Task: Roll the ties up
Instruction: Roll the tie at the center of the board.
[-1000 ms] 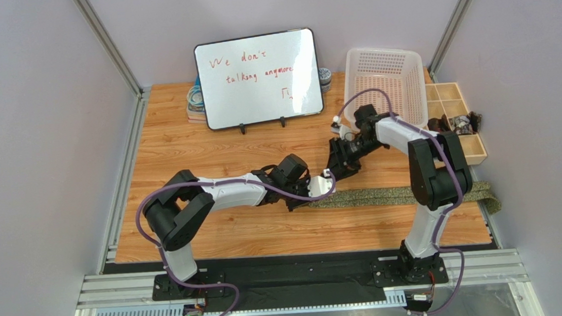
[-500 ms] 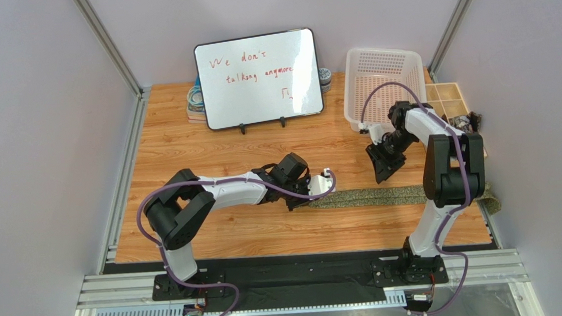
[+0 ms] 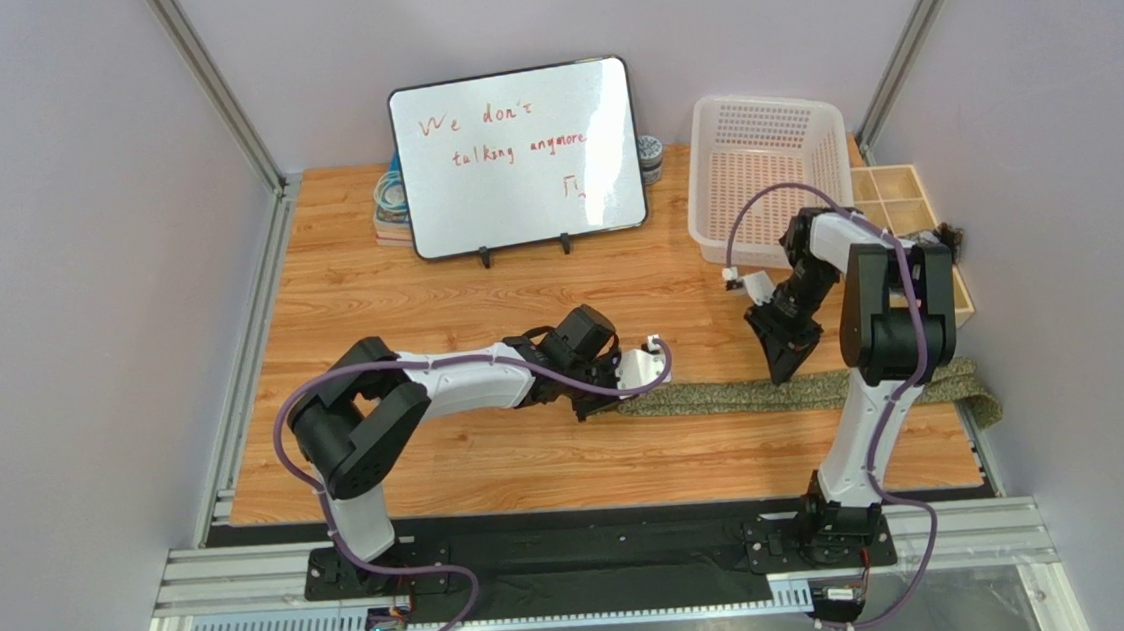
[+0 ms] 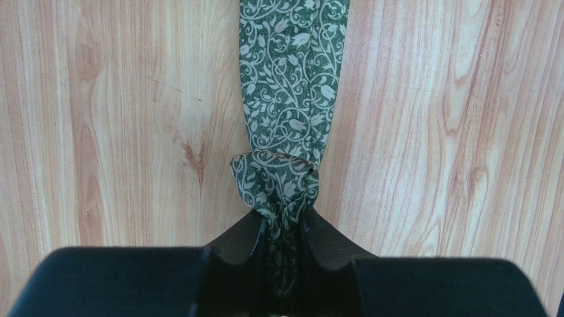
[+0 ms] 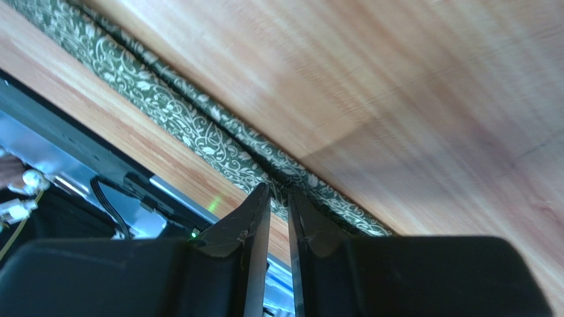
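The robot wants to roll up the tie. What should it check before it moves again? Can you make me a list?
1. Left gripper pinching the end of the tie: ok.
2. That end folded over to start the roll: ok, one small fold.
3. Rest of the tie lying straight on the table: ok.
4. Right gripper holding the tie: not ok, a narrow gap with nothing in it.
5. Right gripper touching the tie: cannot tell.
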### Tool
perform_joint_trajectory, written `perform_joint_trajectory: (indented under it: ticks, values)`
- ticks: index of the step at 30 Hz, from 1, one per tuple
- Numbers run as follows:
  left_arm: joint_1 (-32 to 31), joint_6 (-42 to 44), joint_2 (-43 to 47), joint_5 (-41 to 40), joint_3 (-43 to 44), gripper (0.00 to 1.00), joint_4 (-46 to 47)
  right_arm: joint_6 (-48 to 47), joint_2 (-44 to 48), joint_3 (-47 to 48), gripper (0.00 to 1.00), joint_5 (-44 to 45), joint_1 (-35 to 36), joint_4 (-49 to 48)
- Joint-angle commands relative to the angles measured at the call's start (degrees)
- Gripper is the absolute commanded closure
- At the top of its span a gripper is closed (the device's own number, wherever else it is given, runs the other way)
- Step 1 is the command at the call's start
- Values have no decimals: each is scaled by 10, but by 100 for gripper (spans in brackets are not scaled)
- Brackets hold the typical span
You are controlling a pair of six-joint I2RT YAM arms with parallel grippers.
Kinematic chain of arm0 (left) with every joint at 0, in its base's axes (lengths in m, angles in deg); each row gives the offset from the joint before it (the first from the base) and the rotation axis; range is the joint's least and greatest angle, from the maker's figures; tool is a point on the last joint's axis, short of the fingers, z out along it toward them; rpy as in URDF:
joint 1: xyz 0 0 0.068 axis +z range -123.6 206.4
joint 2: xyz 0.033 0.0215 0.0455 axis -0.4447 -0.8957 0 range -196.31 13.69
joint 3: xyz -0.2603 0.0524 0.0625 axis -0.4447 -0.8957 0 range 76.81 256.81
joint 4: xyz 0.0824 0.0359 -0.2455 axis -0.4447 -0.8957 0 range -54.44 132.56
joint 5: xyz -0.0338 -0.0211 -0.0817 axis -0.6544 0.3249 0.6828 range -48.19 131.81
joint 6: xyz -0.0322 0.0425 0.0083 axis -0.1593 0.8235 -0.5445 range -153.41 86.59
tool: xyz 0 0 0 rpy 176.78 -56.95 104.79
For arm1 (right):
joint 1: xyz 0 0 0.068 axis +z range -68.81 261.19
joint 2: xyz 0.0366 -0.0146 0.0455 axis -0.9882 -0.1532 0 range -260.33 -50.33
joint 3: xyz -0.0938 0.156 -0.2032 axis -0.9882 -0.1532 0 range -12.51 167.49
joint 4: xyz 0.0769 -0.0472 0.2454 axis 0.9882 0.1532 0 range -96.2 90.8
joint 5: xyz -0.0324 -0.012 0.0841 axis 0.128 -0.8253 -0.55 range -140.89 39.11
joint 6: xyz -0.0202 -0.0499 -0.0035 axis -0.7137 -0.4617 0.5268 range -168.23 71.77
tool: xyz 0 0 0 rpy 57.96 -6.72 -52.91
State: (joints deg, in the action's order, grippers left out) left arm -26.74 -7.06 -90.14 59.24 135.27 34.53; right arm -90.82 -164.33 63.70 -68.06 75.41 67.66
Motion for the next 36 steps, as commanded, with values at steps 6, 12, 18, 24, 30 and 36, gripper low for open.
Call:
perform_joint_trajectory:
  ticks: [6, 12, 18, 24, 30, 36]
  values:
    - [3, -7, -24, -14, -6, 86, -50, -52, 58, -40, 67, 9, -1, -8]
    - [3, -7, -28, -14, -8, 85, -46, 55, 82, 28, 58, -77, -2, -29]
    - [3, -12, -27, -13, -20, 85, -30, 277, 115, -14, 48, -328, 10, -105]
    - [2, -16, -27, -16, -27, 84, -22, 491, 113, -128, 47, -421, 90, -276]
    - [2, -24, -28, -17, -31, 82, -20, 554, 105, -147, 46, -414, 168, -376]
    - [3, -33, -29, -20, -29, 81, -23, 575, 89, -161, 50, -397, 211, -412]
